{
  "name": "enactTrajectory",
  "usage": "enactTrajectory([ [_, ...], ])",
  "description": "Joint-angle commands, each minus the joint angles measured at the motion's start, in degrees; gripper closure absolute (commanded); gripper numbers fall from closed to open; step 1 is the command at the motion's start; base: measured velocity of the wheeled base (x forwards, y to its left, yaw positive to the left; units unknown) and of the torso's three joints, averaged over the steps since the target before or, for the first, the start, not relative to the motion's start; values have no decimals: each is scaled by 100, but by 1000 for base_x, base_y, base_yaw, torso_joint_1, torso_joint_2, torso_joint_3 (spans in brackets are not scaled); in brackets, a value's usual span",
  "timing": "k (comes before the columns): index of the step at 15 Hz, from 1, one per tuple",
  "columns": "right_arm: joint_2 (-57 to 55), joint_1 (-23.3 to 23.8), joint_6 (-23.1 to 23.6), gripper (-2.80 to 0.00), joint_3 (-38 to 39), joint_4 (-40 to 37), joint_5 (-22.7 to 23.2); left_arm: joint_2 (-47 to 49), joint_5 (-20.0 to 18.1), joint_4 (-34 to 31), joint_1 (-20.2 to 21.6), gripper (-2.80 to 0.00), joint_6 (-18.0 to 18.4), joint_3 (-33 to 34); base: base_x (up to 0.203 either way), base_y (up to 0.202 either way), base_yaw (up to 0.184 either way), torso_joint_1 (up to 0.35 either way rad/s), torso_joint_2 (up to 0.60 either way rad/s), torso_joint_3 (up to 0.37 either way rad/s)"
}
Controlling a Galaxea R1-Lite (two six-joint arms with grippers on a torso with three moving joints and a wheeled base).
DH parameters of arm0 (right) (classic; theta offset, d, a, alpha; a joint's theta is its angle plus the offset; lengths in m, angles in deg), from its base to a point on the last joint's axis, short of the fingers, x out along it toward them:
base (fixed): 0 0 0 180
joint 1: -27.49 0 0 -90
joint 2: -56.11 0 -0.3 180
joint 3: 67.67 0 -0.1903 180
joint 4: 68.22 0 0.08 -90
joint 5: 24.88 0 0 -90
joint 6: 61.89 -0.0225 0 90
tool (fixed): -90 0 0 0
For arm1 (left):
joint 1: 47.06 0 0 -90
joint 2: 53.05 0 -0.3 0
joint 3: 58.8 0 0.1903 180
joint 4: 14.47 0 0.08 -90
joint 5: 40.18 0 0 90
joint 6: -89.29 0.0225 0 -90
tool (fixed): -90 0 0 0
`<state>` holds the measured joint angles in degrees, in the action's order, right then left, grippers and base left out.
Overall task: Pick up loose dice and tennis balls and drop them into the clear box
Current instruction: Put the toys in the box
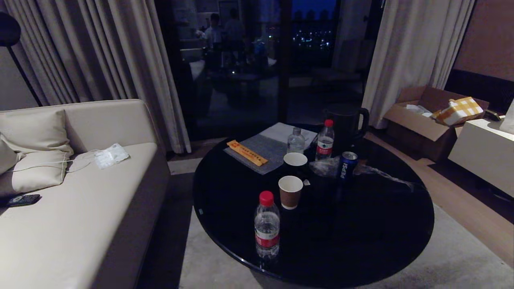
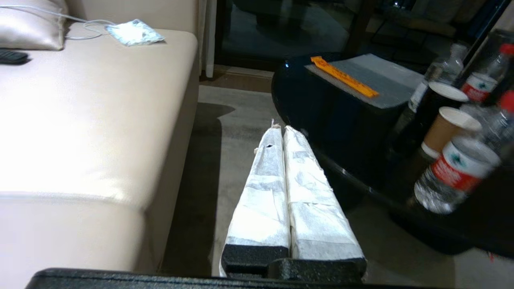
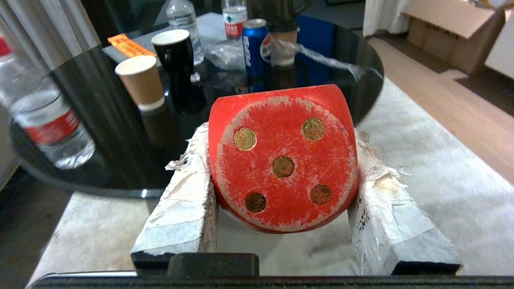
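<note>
- Right claw (image 3: 281, 188): clamped on a red rounded-corner die with gold pips (image 3: 283, 160), five-pip face toward the wrist, held between both taped fingers.
- Left claw (image 2: 283, 136): taped fingers pressed together, holding nothing.
- Round black glossy tabletop (image 3: 120, 120): beyond the right claw, carrying a brown paper cup (image 3: 141, 82) and a blue soda can (image 3: 257, 46).

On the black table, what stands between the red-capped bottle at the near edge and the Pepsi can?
The brown paper cup stands roughly between the near bottle and the Pepsi can; the head view shows it best.
</note>
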<state>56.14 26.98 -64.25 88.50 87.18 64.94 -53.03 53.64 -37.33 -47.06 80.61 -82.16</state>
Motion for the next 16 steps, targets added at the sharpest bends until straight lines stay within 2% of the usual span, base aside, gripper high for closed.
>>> enactTrajectory([
  [1, -11, -2, -1, 0, -5, 0, 1, 6, 4, 2, 0, 0, -11, 0, -185, 0, -1, 0, 5, 2],
  [16, -11, -2, 7, 0, -5, 0, 1, 6, 4, 2, 0, 0, -20, 0, -183, 0, -2, 2, 3, 2],
])
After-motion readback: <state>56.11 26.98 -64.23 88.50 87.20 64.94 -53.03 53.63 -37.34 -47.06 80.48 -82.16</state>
